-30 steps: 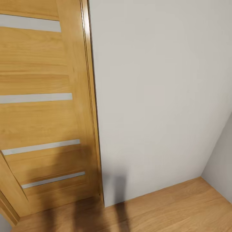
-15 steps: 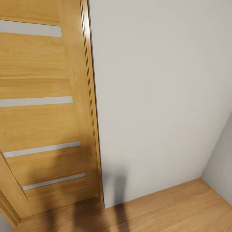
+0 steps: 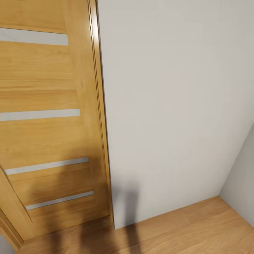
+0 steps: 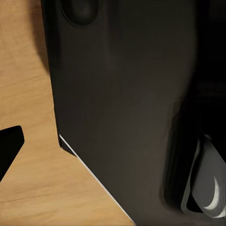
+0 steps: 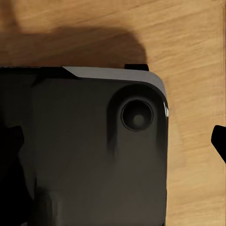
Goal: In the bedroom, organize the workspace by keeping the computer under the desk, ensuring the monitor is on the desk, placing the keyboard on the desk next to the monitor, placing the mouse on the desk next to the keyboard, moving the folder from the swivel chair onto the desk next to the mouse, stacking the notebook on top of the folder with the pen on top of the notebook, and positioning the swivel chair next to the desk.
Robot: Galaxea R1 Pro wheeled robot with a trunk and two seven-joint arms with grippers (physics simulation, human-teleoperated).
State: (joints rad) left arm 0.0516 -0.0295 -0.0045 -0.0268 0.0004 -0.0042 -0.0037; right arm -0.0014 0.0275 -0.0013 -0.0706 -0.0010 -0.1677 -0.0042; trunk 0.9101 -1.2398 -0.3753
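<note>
Ahead of me stands an oak door (image 3: 46,134) with four frosted strips, filling the left of my head view. To its right a pale grey wall (image 3: 169,106) runs down to the oak plank floor (image 3: 190,229), and a second grey wall meets it in the corner at far right. Soft shadows fall across the foot of the door and the floor.

My left wrist camera looks past a dark part of my own body (image 4: 122,103) at the floor. A black fingertip (image 4: 9,146) of my left end effector shows at the edge; I cannot tell whether it is open or closed.

My right wrist camera shows the same dark body, with a round recess, over the floor. A black fingertip (image 5: 219,141) shows at the edge; I cannot tell that end effector's state either.
</note>
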